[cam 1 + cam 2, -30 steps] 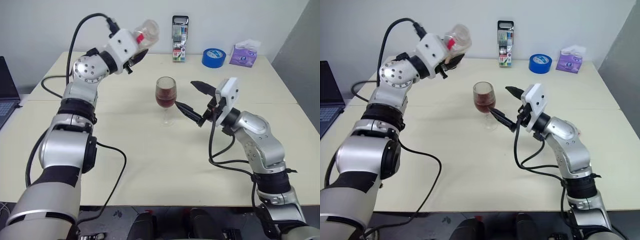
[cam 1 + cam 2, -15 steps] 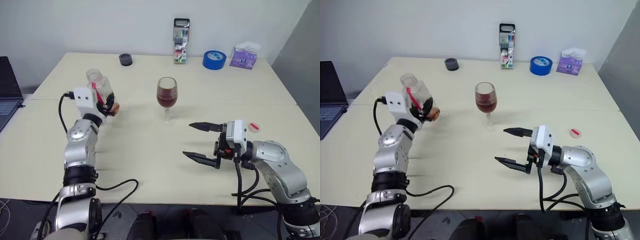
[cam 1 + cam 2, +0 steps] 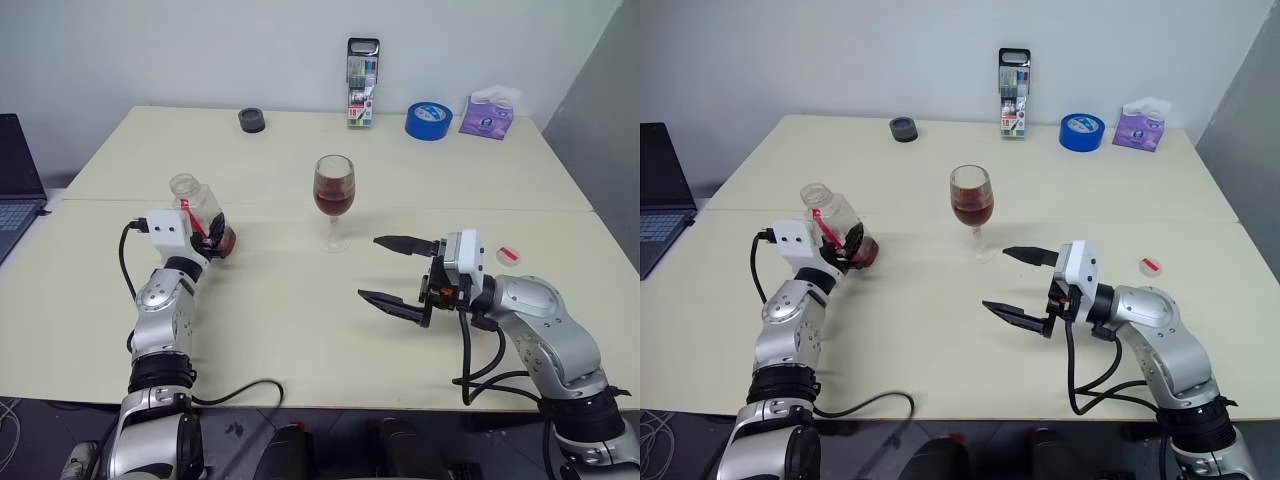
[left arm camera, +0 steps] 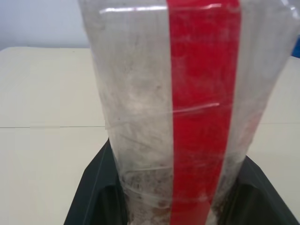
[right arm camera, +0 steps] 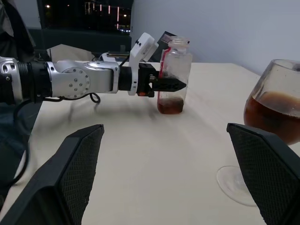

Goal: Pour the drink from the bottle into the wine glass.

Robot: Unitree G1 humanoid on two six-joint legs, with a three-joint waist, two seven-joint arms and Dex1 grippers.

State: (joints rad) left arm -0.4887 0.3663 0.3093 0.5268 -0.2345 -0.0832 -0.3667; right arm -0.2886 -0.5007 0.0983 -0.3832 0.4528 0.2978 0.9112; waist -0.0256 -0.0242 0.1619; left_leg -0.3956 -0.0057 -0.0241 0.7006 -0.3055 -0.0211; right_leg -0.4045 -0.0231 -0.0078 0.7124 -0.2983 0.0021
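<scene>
My left gripper (image 3: 847, 253) is clamped tight on the small clear squarish plastic bottle (image 3: 196, 207) w/ the vertical red label strip; black fingers (image 4: 96, 187) pinch it low on the body from both sides. Bottle stands upright, neck open at the top, its base at or just above the cream tabletop (image 3: 300, 330) — can't tell which. A small amt of the dark reddish-brown drink (image 5: 170, 106) sits in the bottom of it. From the clear stemmed wine glass (image 3: 334, 198), the bottle is at approx 9 o'clock, well apart.

Wine glass stands upright on its round foot near the table's middle, bowl roughly half full of the same reddish-brown liquid.

My right gripper (image 3: 393, 270) is spread wide and has hold of nothing. It lies about level, fingers pointing toward my left, at approx 5 o'clock from the glass, near but not touching. In the right wrist view the glass is just beyond one fingertip and the bottle further off betw the two.

Along the far edge, taken from the glass: a small dark round lid-like thing (image 3: 252, 119) at approx 11, a tall marker pack (image 3: 360, 82) at approx 12, a blue tape roll (image 3: 428, 118) at approx 1, a purple tissue pack (image 3: 486, 110) past it. A small red-and-white cap (image 3: 508, 255) lies at approx 3, just beyond my right wrist. A laptop (image 3: 15, 190) sits off the table's left side.
</scene>
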